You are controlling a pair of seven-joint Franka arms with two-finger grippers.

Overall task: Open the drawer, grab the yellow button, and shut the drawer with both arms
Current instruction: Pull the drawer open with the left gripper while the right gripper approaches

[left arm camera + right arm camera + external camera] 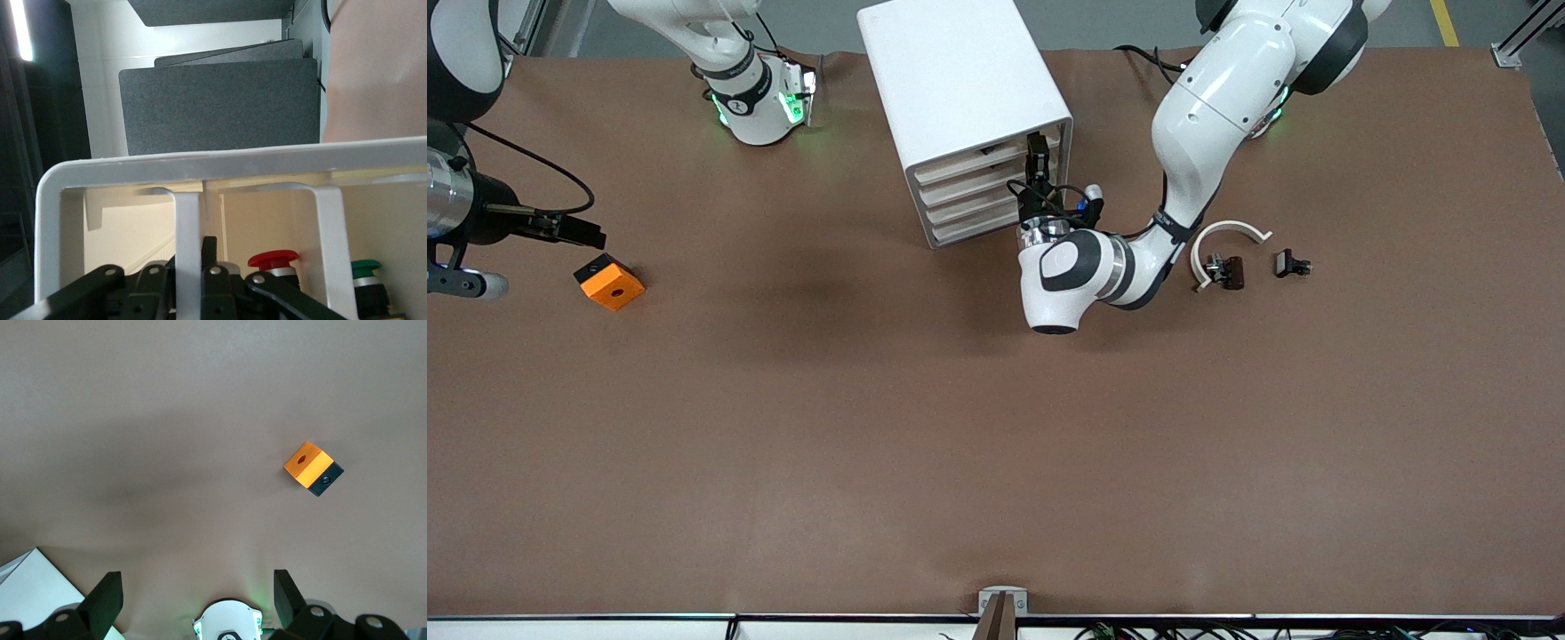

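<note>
Orange cube (609,281) sits near the right arm's end of the table, and the right gripper (198,595) waits above the bare tabletop there, jaws spread wide and empty. Midway along stands the white cabinet (960,84); the left gripper (1038,165) is pinched tight on a thin white handle bar (188,253) at the top drawer (985,160). That plastic drawer looks light and free-sliding, best pulled straight by the handle. No orange-capped button shows; red and green caps appear inside.
</note>
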